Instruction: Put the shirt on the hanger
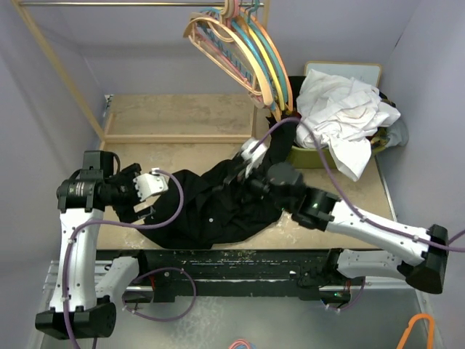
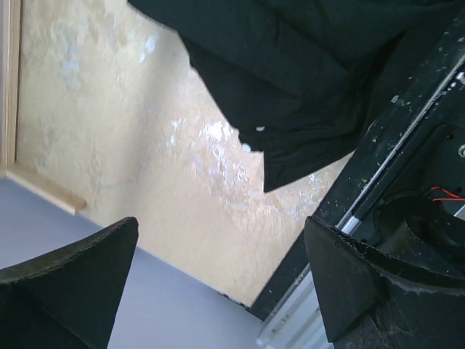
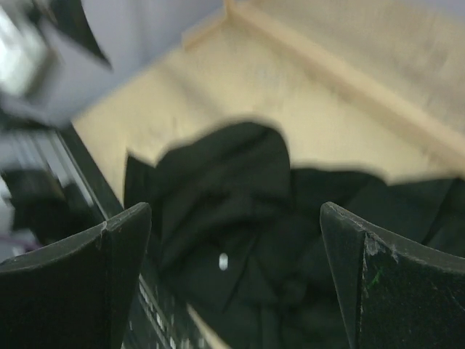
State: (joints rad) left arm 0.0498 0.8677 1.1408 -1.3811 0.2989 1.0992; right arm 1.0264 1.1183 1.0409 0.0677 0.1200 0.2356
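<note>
White cloth (image 1: 341,116) heaped in green bin (image 1: 306,157), black shirt (image 1: 211,203) crumpled on table (image 1: 185,154), left fingers (image 2: 65,283) and right fingers (image 3: 396,283) parted, empty

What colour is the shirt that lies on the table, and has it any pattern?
The shirt is plain black, without any pattern. The top view shows it best.

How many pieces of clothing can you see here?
2. A black shirt lies crumpled on the table; a white garment is heaped in the green bin at the back right. More may be hidden beneath it.
</note>
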